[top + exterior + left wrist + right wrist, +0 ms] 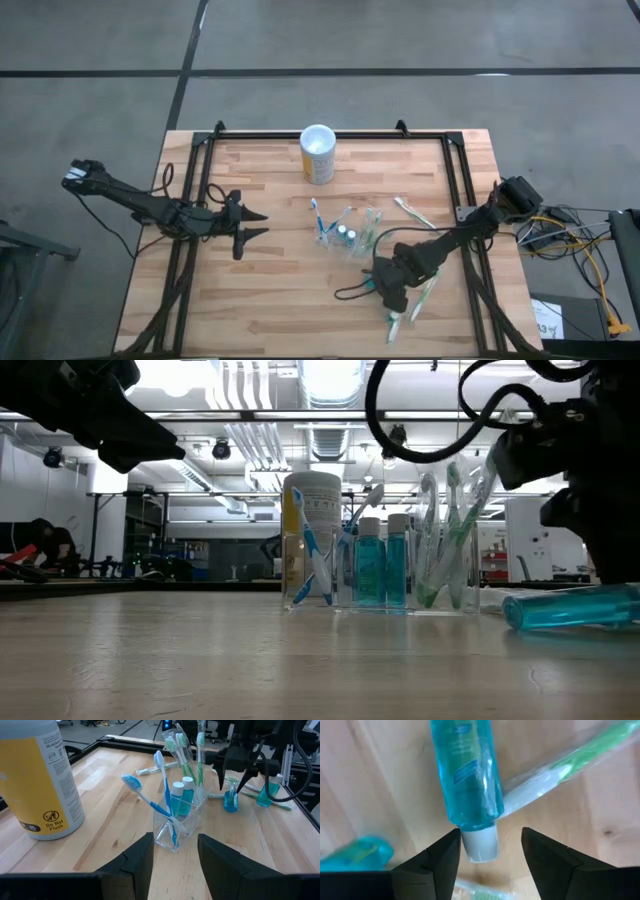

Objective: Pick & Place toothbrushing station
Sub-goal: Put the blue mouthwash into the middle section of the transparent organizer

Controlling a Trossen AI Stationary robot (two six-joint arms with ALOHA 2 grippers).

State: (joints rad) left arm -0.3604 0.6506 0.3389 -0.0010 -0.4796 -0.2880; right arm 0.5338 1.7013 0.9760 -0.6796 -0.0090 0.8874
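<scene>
The toothbrushing station [350, 235], a clear see-through holder, is standing upright near the middle of the wooden surface [280, 300], at about 5 o'clock from the yellow canister [318, 155] and well apart from it. In the left wrist view it is holding blue toothbrushes [162, 805] at one end, two small teal bottles [181, 797] in the middle and green toothbrushes [186, 757] at the other end, all sticking up above its rim.

The right gripper [392, 290] is hanging at about 4 o'clock from the station, close to the surface. Its fingers [435, 862] are standing apart and gripping nothing; in the right wrist view a teal bottle [467, 780] is lying flat on the wood with its white cap [480, 842] sitting between the two fingertips, though whether they are touching it is hard to say. A wrapped green toothbrush [555, 775] is lying just beside that bottle, and another teal bottle [355, 855] is lying near it.

The left gripper [250, 225] is waiting at 9 o'clock from the station, well apart from it, with its fingers [137, 862] open and empty, pointing toward the station.
</scene>
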